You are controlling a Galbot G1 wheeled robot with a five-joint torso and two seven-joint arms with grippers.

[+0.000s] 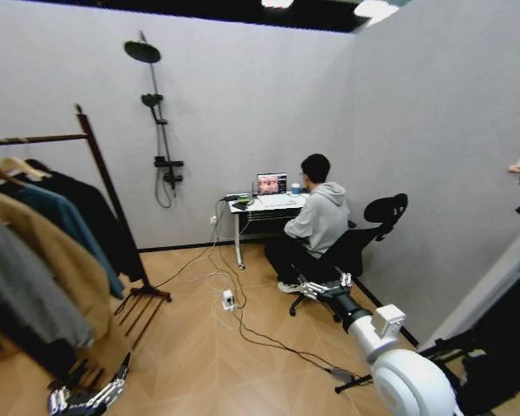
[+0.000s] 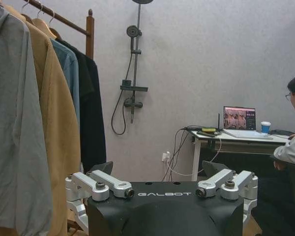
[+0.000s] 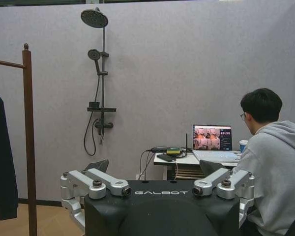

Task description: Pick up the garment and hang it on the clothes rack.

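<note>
Soft black garment on reddish wooden clothes rack; both grippers' fingers apparently spread, empty.

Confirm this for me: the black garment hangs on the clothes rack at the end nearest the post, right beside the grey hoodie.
Not quite. The black garment does hang on the clothes rack at the end nearest the post, but its neighbour is the teal-blue jacket, not the grey hoodie, which hangs at the other end beyond the tan coat. The left wrist view shows this.

You see a glossy white right arm shell with black joint, and matte black wrist housings marked GALBOT carrying silver bolted linkages on both grippers.
</note>
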